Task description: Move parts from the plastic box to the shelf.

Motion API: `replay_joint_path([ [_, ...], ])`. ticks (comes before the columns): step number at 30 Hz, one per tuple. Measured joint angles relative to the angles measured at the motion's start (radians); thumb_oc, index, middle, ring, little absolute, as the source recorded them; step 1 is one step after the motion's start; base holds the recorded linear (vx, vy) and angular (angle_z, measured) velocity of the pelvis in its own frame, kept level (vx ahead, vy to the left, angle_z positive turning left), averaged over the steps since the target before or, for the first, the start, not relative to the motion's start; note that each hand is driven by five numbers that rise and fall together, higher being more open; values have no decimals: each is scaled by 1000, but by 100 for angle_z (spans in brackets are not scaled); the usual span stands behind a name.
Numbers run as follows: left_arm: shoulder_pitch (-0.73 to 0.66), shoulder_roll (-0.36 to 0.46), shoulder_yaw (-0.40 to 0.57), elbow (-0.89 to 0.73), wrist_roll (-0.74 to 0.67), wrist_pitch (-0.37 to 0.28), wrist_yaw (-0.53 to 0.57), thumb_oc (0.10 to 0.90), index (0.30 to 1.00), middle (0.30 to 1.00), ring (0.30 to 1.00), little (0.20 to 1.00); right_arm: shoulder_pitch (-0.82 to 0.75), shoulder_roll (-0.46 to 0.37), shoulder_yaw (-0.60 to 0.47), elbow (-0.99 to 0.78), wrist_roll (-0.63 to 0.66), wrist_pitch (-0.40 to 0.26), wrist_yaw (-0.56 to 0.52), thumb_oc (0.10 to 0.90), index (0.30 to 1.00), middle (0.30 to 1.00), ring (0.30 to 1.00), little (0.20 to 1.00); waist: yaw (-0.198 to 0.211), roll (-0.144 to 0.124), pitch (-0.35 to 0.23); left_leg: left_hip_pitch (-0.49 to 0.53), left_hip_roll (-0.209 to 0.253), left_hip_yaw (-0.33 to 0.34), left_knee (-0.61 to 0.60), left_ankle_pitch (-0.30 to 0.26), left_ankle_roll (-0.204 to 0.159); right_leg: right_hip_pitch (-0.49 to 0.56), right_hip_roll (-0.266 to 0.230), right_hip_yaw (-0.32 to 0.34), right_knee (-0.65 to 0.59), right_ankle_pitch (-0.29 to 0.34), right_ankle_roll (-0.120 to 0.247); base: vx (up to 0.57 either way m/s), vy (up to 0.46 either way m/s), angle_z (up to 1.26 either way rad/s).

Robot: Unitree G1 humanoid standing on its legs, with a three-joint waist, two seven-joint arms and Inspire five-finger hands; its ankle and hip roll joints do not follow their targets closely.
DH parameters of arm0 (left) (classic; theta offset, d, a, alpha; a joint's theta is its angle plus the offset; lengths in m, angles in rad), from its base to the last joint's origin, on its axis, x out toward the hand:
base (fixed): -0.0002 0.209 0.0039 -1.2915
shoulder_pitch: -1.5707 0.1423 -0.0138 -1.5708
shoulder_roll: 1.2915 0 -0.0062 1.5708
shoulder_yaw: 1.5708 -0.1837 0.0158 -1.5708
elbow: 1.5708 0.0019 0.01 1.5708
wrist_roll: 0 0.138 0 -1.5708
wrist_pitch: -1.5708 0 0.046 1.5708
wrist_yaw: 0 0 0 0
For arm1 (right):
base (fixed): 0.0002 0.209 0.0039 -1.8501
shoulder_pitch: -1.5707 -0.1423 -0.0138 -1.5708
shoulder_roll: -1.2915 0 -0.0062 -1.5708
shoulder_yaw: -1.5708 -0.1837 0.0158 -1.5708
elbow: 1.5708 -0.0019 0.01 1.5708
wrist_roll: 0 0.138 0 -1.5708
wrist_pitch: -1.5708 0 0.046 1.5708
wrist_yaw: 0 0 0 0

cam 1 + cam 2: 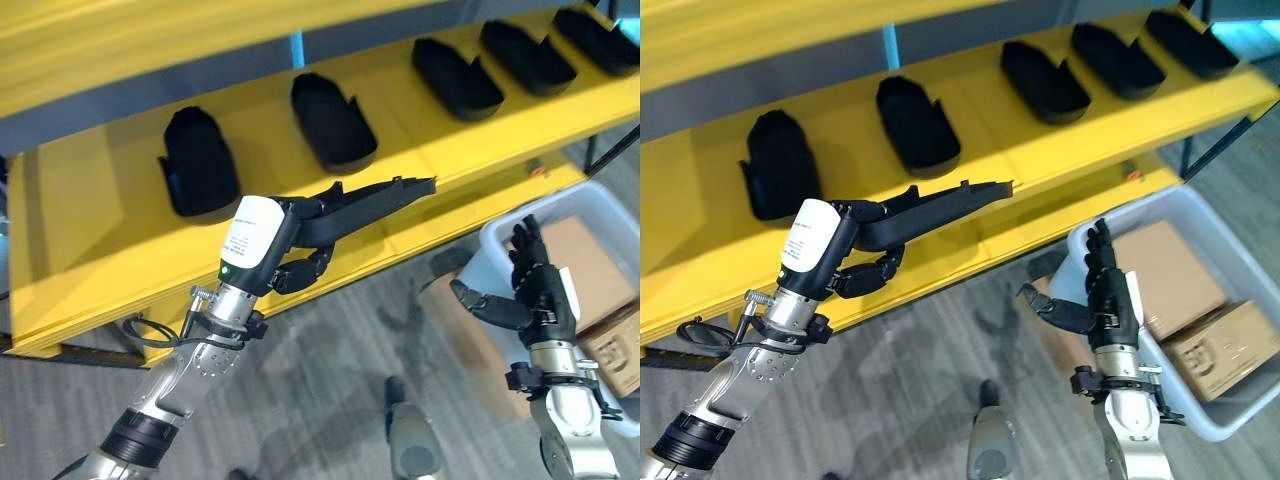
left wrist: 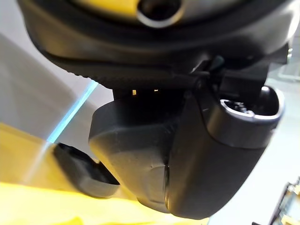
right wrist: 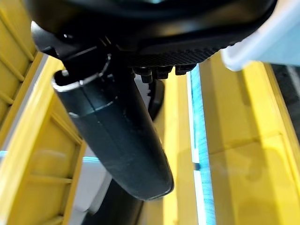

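Holding a black part (image 1: 375, 205) in my left hand (image 1: 300, 240), fingers curled over its far side and thumb under its near side, with its long thin end sticking out to the right over the near edge of the yellow shelf (image 1: 90, 230). It reads as a moulded plastic shell: light, stiff, thin-walled, probably a bit slick. I'd judge the thick end, where I have it now, is the right place to hold; the thin tip would likely flex or twist if I pinched there.

Five more black parts sit in a row on the shelf already, the nearest two (image 1: 200, 160) (image 1: 332, 122) just beyond my left hand, three further off to the far right (image 1: 455, 78). There's bare yellow surface on the left of the row and along the near edge.

My right hand (image 1: 1105, 290) hangs with fingers straight and relaxed, holding nothing, at the far-left corner of the plastic box (image 1: 1200, 410), which carries cardboard cartons (image 1: 1165, 275).

The eye views give me the whole layout: row, box, both hands. The left wrist view adds something they don't: past my thumb (image 2: 220, 154), one shelved part (image 2: 82, 176) resting on the yellow surface from very close. The right wrist view shows yellow shelf framing (image 3: 243, 150) beyond my thumb.
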Motion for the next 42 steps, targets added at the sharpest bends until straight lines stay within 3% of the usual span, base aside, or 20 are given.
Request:
replay_joint_path([
  [2,12,24,13,0,-2,9,2,400,300,300,300,300,46,7,66,0,-3,0,23,900,1000,1000,1000,1000,41,-10,-5,1,-18,-1,-12,-3,5,9,-11,-5,-6,17,-12,80,106,17],
  [5,29,75,43,-7,-1,15,8,400,300,300,300,300,56,28,86,-1,-3,-3,29,900,1000,1000,1000,1000,76,-22,-16,1,-18,-9,-13,-6,5,59,-11,-9,-61,0,52,103,163,14],
  [8,31,67,45,-10,0,12,20,400,300,300,300,300,42,14,24,0,-3,-2,15,900,1000,1000,1000,1000,75,-14,-25,-16,-13,-35,-10,-5,7,94,-9,-33,-101,15,62,143,189,19],
  [14,36,68,37,-12,0,-10,24,400,300,300,300,300,68,8,-15,-1,-7,-2,2,900,1000,1000,1000,1000,85,-82,-107,-57,-49,-100,47,-31,6,172,-46,-86,-203,73,75,126,215,25],
  [19,38,69,37,-11,-1,-8,48,400,300,300,300,300,63,11,14,-3,-24,0,9,900,1000,1000,1000,1000,114,-115,-129,-101,-89,-130,110,-75,27,179,-94,-88,-203,95,73,67,269,16],
  [20,38,71,36,-11,0,-8,49,400,300,300,300,300,62,12,15,-3,-24,1,10,900,1000,1000,1000,1000,112,-116,-130,-106,-95,-138,120,-80,27,179,-103,-88,-197,98,72,59,375,25],
  [21,38,72,30,-9,1,-8,51,400,300,300,300,300,62,12,15,-3,-24,6,10,900,1000,1000,1000,1000,110,-116,-130,-121,-113,-153,138,-97,33,178,-122,-88,-184,121,48,55,451,27],
  [22,36,75,28,-9,2,-9,53,400,300,300,300,300,62,23,15,-4,-24,10,8,900,1000,1000,1000,1000,108,-124,-130,-145,-127,-154,204,-119,64,173,-141,-86,-173,141,26,76,603,16],
  [24,37,68,28,-4,4,-8,60,400,300,300,300,300,47,31,19,-4,-24,15,-1,900,1000,1000,1000,1000,109,-112,-133,-241,-137,-168,410,-241,133,118,-175,-85,-128,210,-9,67,389,-26],
  [25,36,64,27,2,7,-8,60,400,300,300,300,300,43,34,21,-4,-24,17,-1,900,1000,1000,1000,1000,97,-105,-134,-257,-137,-167,459,-270,132,104,-181,-81,-120,248,-30,111,343,-38],
  [26,37,48,22,13,8,-10,60,400,300,300,300,300,47,36,33,-5,-24,21,1,900,1000,1000,1000,1000,84,-103,-134,-262,-148,-162,475,-291,126,87,-184,-81,-114,332,-35,133,371,-27],
  [27,53,23,24,30,7,-10,59,400,300,300,300,300,62,40,49,-1,-23,27,6,900,1000,1000,1000,1000,76,-76,-131,-256,-134,-162,451,-288,143,40,-156,-58,-24,304,1,81,127,-28],
  [28,76,5,24,34,6,-6,59,400,300,300,300,300,93,43,73,-2,-23,31,13,900,1000,1000,1000,1000,78,-65,-141,-243,-110,-173,398,-272,152,3,-66,-26,58,161,18,48,44,-19],
  [29,93,17,25,25,6,-6,58,400,300,300,300,300,122,41,94,-3,-23,31,27,900,1000,1000,1000,1000,78,-73,-150,-211,-112,-165,300,-218,159,9,37,-41,64,59,11,41,18,-7],
  [30,100,33,30,15,5,-7,58,400,300,300,300,300,137,41,97,-10,-23,31,36,900,1000,1000,1000,1000,72,-91,-161,-186,-131,-154,205,-140,159,31,91,-78,13,34,-9,33,-26,13],
  [31,103,54,35,6,3,-7,58,400,300,300,300,300,138,43,96,-13,-23,27,36,900,1000,1000,1000,1000,63,-134,-176,-168,-178,-136,145,-99,161,67,112,-102,-61,32,-50,95,-40,-8],
  [32,112,35,42,17,-2,-1,59,400,300,300,300,300,97,34,91,8,-22,28,32,900,1000,1000,1000,1000,76,-149,-188,-148,-217,-108,87,-77,166,104,98,-122,-165,30,-72,78,-35,2],
  [35,122,21,29,17,3,13,41,400,300,300,300,300,83,23,89,7,-22,29,28,900,1000,1000,1000,1000,56,-115,-188,-88,-256,-117,-16,-29,175,159,106,-75,-244,58,-44,118,-98,18],
  [42,176,-15,50,-25,-2,12,37,400,300,300,300,300,87,19,88,5,-21,31,41,900,1000,1000,1000,1000,69,-92,-199,-32,-249,-79,-56,-17,163,215,138,-54,-329,94,-62,95,-131,-14],
])
